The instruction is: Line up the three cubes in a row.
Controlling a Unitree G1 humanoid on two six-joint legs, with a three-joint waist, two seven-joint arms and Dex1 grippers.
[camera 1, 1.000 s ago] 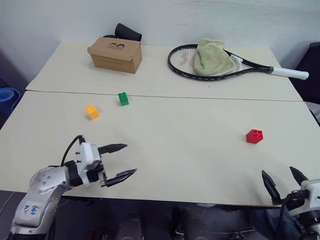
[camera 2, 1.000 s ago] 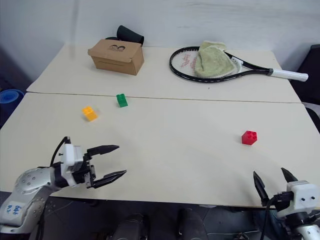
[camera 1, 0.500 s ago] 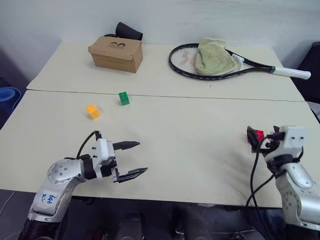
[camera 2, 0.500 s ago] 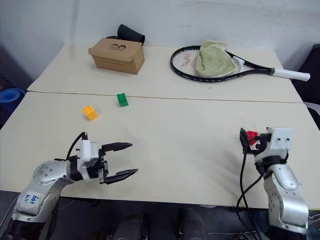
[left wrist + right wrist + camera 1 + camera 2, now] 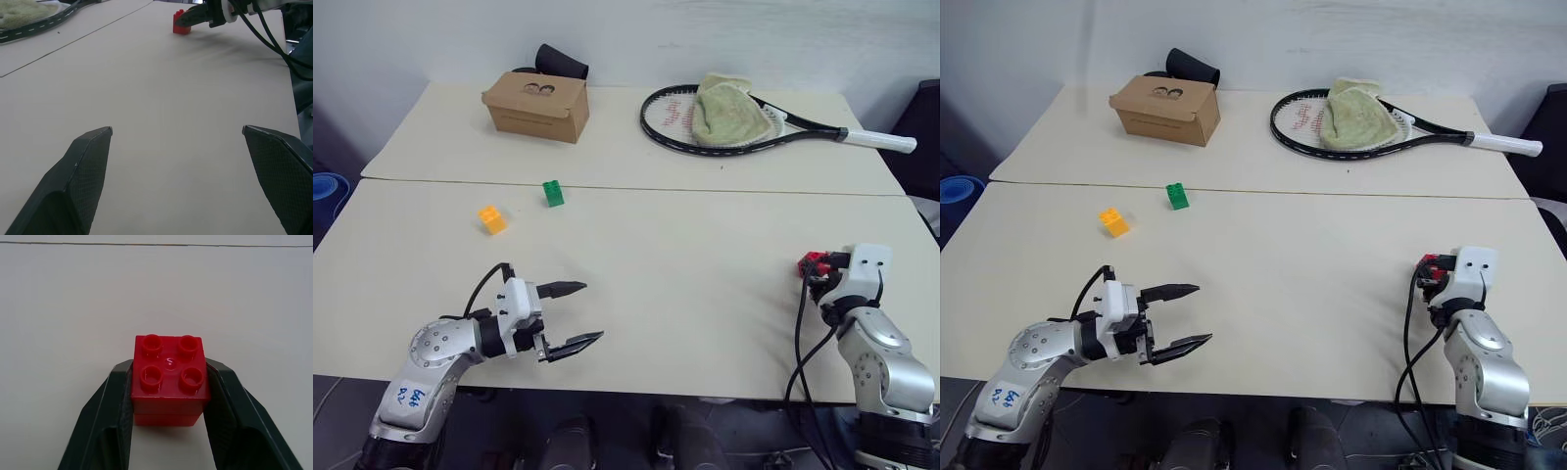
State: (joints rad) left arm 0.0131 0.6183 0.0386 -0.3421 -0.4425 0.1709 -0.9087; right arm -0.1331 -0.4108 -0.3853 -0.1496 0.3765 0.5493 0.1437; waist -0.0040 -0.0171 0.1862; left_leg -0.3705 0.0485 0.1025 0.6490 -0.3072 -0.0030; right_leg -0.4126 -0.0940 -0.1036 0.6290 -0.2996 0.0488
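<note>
Near the table's right edge, the right gripper point(image 5: 168, 396) pinches the red cube point(image 5: 169, 378), one finger pressed against each side, studs up, cube on the surface. Left gripper point(image 5: 570, 315) hovers by the front edge, fingers spread wide, nothing between them, pointing level across the top. Table point(image 5: 666, 255): pale, two boards meeting along a seam. Green cube point(image 5: 552, 193) sits just in front of that seam, yellow-orange cube point(image 5: 492, 218) near it toward the left edge. Back board: cardboard box point(image 5: 535, 104), closed; tennis racket point(image 5: 754, 125) with a green towel point(image 5: 728, 112) over its strings.
</note>
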